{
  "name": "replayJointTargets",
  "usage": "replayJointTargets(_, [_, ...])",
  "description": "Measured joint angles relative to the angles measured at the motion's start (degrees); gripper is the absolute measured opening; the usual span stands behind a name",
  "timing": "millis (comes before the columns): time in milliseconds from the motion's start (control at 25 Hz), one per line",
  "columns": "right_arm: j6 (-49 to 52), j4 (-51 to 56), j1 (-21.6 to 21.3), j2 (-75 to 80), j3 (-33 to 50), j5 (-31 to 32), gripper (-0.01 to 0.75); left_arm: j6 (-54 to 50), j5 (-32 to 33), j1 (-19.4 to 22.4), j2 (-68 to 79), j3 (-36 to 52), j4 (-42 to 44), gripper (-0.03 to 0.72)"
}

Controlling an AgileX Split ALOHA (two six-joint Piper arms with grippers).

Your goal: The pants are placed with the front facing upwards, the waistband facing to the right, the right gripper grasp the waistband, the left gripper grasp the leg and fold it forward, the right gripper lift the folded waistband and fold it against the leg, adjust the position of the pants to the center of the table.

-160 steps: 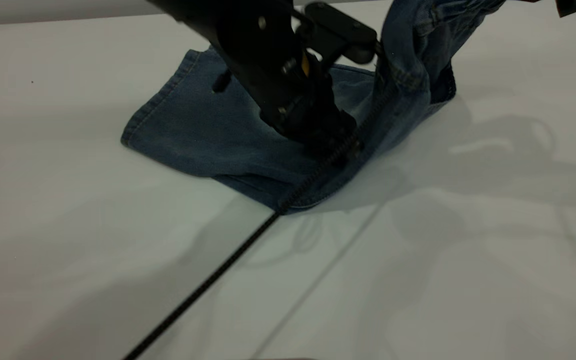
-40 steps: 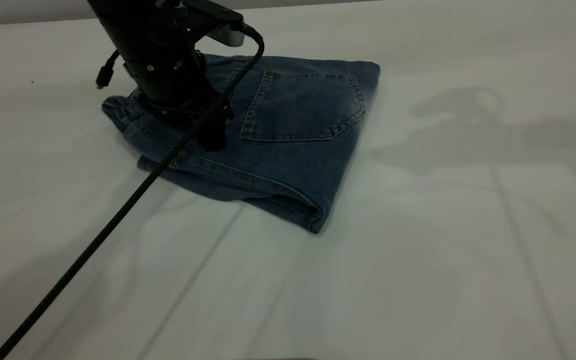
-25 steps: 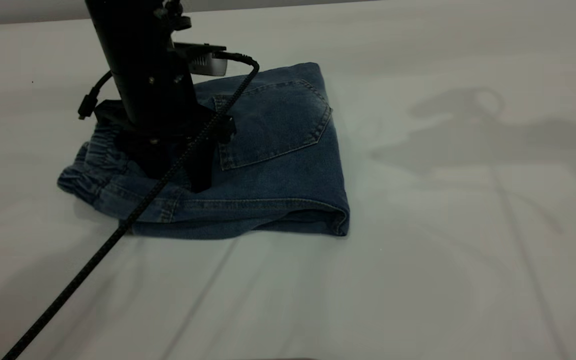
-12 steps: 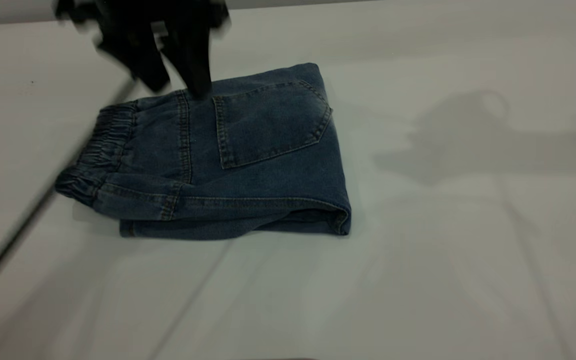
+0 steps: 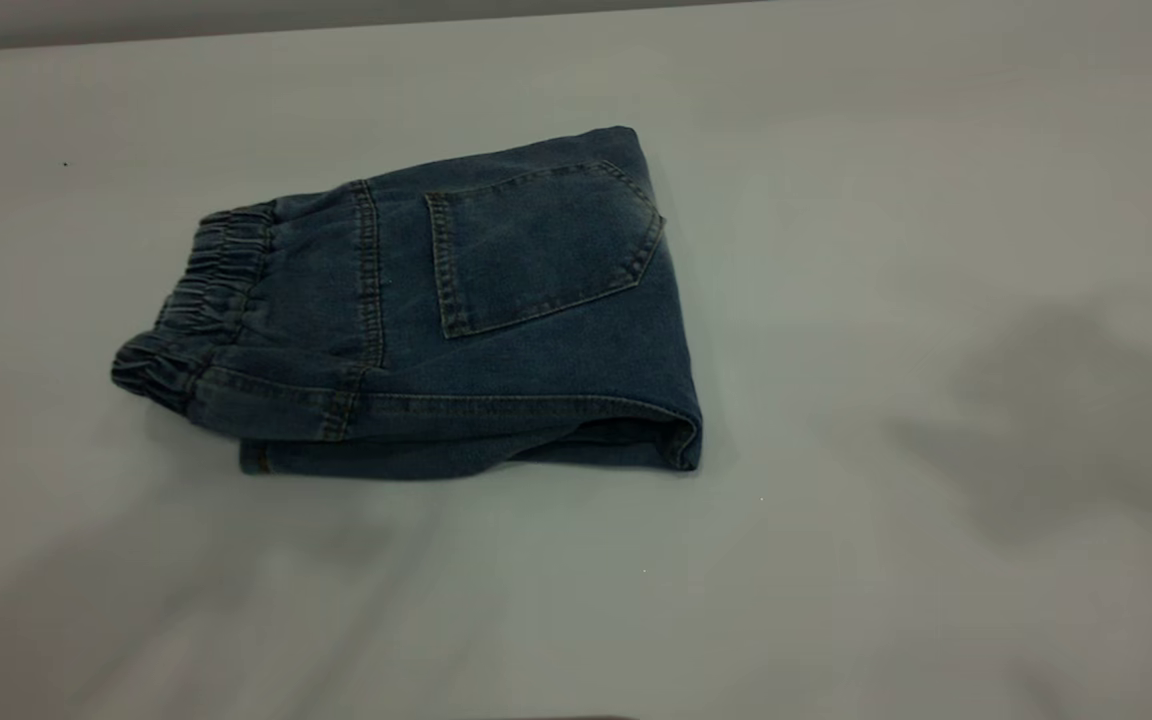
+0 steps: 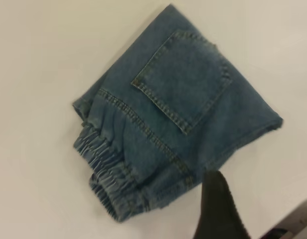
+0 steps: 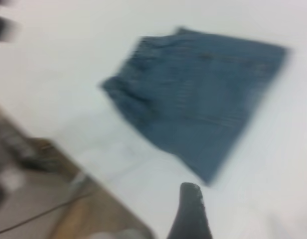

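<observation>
Moved: since half a second ago the left arm, which hung blurred over the bundle's far left corner, has gone from the outside view; the bundle itself has not shifted.
Pants: the short blue denim pants (image 5: 496, 330) lie folded into a squarish bundle on the large plain white table (image 5: 936, 250), tan-stitched patch pocket (image 5: 541, 245) facing up.
Waistband: the darker, puckered elastic waistband (image 5: 191, 310) lies at the bundle's left edge, on top of the layers beneath it.
Position: the bundle sits left of the middle of the outside view, a little toward the far side.
Left gripper: the black tapered left gripper (image 6: 219, 209) hangs above the table beside the bundle, touching nothing; only one finger shows, so I cannot tell how far apart its fingers stand.
Right gripper: the black right gripper (image 7: 190, 211) is high and well off from the bundle, holding nothing; again one finger only, opening not readable.
Done: both folds look finished, the waistband laid over the legs.
Left: by my reckoning nothing but retreat, unless the centring wants one more nudge.
</observation>
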Motion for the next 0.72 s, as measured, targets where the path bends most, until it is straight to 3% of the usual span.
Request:
replayJointTargets(280, [14.17, -18.97, 0.00, -20.71, 1.64, 1.19, 0.480, 1.09, 9.72, 0.00, -11.36, 0.08, 3.66, 0.401])
replayJointTargets(480, [19.21, -22.57, 0.00, -36.04, 9.50, 1.84, 0.480, 0.72, 9.72, 0.00, -14.63, 1.45, 5.30, 0.401])
replayJointTargets(720, [23.49, -26.16, 0.00, -48.64, 23.07, 2.15, 0.480, -0.04, 9.72, 0.00, -18.58, 12.34, 5.35, 0.401])
